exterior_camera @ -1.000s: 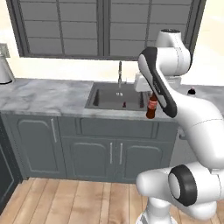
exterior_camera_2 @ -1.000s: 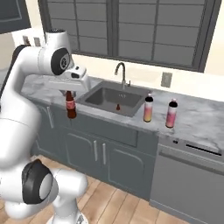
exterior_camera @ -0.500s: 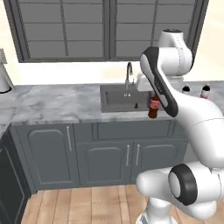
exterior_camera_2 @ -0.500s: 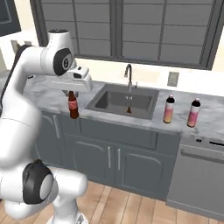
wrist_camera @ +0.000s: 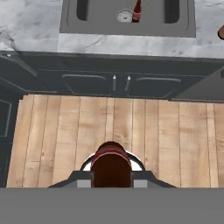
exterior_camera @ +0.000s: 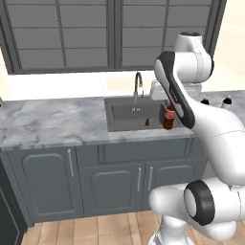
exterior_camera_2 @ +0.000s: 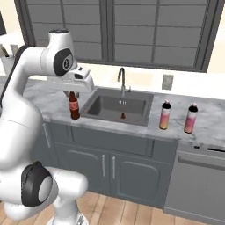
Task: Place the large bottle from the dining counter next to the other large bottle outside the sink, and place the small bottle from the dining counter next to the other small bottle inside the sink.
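The pincer (exterior_camera_2: 74,93) is clamped tight on the small bottle (exterior_camera_2: 74,106), gripping it by the cap end, and the bottle hangs upright in the air in front of the marble tabletop (exterior_camera_2: 48,99). From the right base camera it looks to sit left of the sink (exterior_camera_2: 117,105), over the front edge of the tabletop. The left base camera tells it differently: there the same small bottle (exterior_camera: 169,117) shows against the right front corner of the sink (exterior_camera: 129,112), with the white arm crossing over it.

Down in the basin stands the other small bottle (exterior_camera_2: 122,115), tiny and dark with a red top, close to the drain and below the faucet (exterior_camera_2: 121,79). The left base camera catches it too (exterior_camera: 147,122), a little left of the held bottle. The hand camera looks straight down past the held bottle's brown glass (wrist_camera: 111,164), which sits between the two dark fingers (wrist_camera: 83,180), onto the wooden floor (wrist_camera: 109,131) and the dark cabinet doors (wrist_camera: 109,83); at the top of that picture is the sink (wrist_camera: 70,22) with the other small bottle (wrist_camera: 137,11) beside the round drain.

The right base camera gives the clear look at two large bottles (exterior_camera_2: 165,115) and (exterior_camera_2: 190,118), pink fading to orange, standing near each other on the tabletop right of the sink. From the left base camera just their dark tops peek out behind the arm (exterior_camera: 227,102).
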